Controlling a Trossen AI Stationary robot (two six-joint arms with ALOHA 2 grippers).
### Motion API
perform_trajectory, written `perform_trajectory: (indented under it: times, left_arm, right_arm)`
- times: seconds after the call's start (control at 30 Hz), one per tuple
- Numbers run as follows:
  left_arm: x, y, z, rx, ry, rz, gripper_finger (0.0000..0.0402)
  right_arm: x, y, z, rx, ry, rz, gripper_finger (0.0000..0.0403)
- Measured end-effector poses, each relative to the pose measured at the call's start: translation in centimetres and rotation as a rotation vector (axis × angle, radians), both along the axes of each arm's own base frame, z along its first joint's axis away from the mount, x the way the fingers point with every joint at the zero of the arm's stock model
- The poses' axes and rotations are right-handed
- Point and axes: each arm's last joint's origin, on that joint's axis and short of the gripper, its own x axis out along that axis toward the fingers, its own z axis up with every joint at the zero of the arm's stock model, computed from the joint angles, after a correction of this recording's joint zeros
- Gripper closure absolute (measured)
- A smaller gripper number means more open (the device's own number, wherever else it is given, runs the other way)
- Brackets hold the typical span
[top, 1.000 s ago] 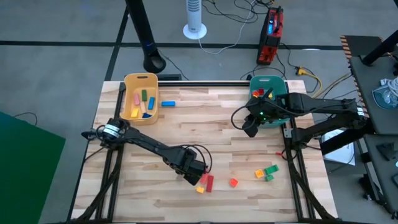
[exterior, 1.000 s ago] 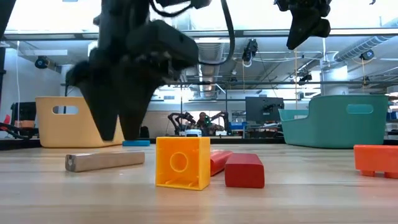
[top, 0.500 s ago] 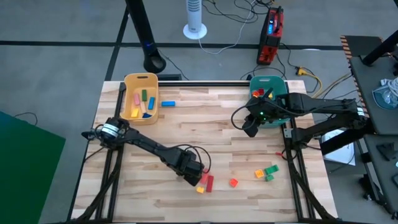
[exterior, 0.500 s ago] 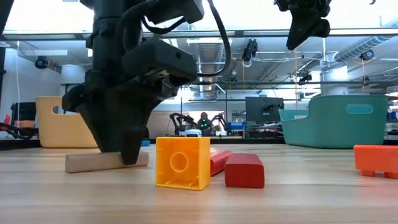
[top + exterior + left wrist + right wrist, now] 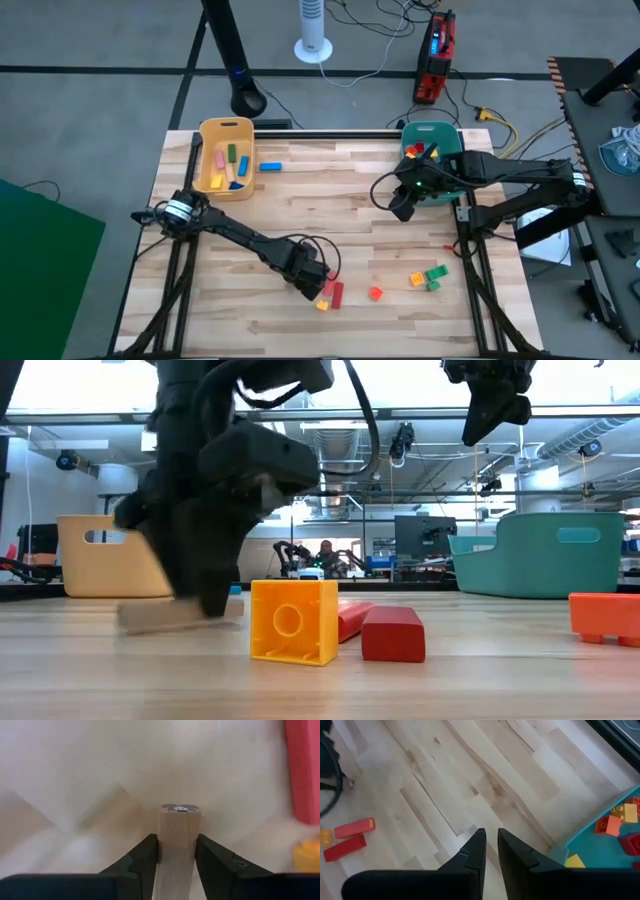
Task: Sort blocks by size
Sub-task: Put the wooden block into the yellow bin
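The left gripper (image 5: pixel 176 851) has closed on the plain wooden bar (image 5: pixel 178 836) that lies on the surface just beside the yellow cube (image 5: pixel 293 621), on the side away from the red bars (image 5: pixel 393 633); a second ago its jaws stood spread above the bar, half a second ago they came down around it, and now they pinch it from both sides, as the left wrist view shows. In the low view the bar and gripper are smeared with motion, so the lift seems to be just beginning, though the bar still looks close to the surface. That means one long piece is likely secured and ready to be carried away from the yellow cube toward the yellow bin (image 5: pixel 225 130), which already holds several long blocks. Left near the cube are the red bars, a small red block (image 5: pixel 375 293) and a green and orange cluster (image 5: pixel 428 277) farther off. The right gripper (image 5: pixel 490 849) has not moved, hanging well beyond the cube beside the teal bin (image 5: pixel 432 133), jaws nearly pressed together and holding nothing.
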Motion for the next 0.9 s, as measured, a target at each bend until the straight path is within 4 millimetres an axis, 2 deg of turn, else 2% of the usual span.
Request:
perform_trajectory:
  times: [0.13,0.23,0.33,0.43,0.53,0.67,0.8,0.9]
  left_arm:
    - [0.0,0.8,3.0,0.028,0.040,0.000,0.0295]
    - [-0.3,2.2,5.5,0.050,0.069,0.002,0.0299]
    - [-0.4,5.3,8.4,0.097,0.026,0.013,0.0299]
    - [-1.8,9.2,11.1,0.163,0.008,0.053,0.0297]
    - [-4.0,13.6,13.4,0.208,0.014,0.103,0.0297]
    - [-8.1,19.7,16.2,0.289,0.033,0.186,0.0297]
    - [-12.5,25.0,17.4,0.312,0.050,0.288,0.0297]
    - [-15.7,28.0,17.4,0.318,0.081,0.362,0.0297]
  right_arm:
    - [0.1,0.0,-0.3,0.001,0.002,-0.001,0.0364]
    - [0.1,0.0,-0.6,0.002,0.005,-0.004,0.0364]
    - [0.1,0.0,-0.9,0.008,0.004,-0.016,0.0364]
    - [0.4,0.0,-1.1,0.017,-0.022,-0.033,0.0364]
    - [0.7,-0.1,-1.1,0.022,-0.057,-0.044,0.0364]
    - [1.2,-0.2,-0.9,0.031,-0.129,-0.065,0.0364]
    - [1.8,-0.3,-0.5,0.044,-0.212,-0.093,0.0364]
    - [2.2,-0.6,-0.2,0.051,-0.265,-0.115,0.0364]
